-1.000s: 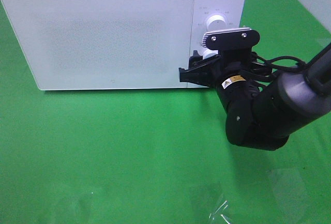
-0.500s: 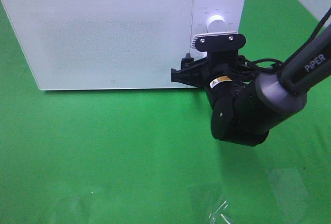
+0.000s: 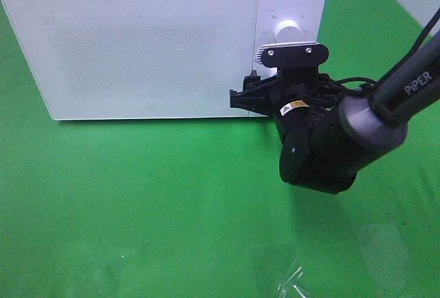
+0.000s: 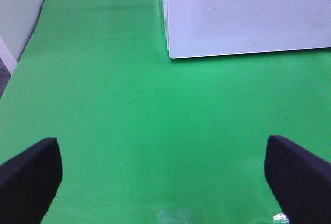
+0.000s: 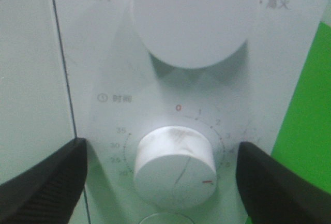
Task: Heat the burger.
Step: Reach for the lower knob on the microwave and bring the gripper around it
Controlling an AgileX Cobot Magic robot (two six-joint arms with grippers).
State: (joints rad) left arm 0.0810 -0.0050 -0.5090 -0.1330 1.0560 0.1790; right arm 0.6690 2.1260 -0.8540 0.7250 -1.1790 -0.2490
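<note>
Overhead view first: the white microwave fills the upper left of the frame on the green mat, door shut. You can't see the burger in any view, so I can't tell you where it is or how it looks. The right arm comes in from the right edge with "PiPER" on it and a small yellow sticker I can't read. The right gripper is up against the control panel.

Left wrist view: the left gripper is spread wide with nothing but mat between its jaws, microwave corner at upper right.

Right wrist view: the jaws sit wide apart either side of the timer knob, not touching it. Around it you can read 0, 1, 2, 35, 30 and "时间". The bigger knob above has "低火" and "高火".
</note>
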